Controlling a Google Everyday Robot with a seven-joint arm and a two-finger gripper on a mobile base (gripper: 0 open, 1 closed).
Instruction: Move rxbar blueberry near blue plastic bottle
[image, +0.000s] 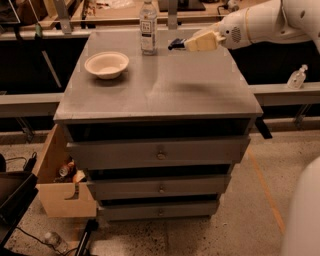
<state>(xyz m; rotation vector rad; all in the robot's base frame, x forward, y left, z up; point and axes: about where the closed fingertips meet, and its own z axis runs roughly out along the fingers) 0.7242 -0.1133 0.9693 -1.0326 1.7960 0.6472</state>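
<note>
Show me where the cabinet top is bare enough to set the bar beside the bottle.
Bare: the cabinet top right of the blue plastic bottle, where the gripper holds the rxbar blueberry in the air; also the whole front half. Tighter: back left, between the bowl and the bottle.

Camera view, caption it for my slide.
Gripper holds a dark navy flat snack bar beside a tall clear plastic water bottle, above a grey cabinet top with a white round bowl.

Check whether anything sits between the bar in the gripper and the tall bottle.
Nothing visible does. The gripper holds the rxbar blueberry just right of the blue plastic bottle, with only bare tabletop between them; the bowl sits further left.
</note>
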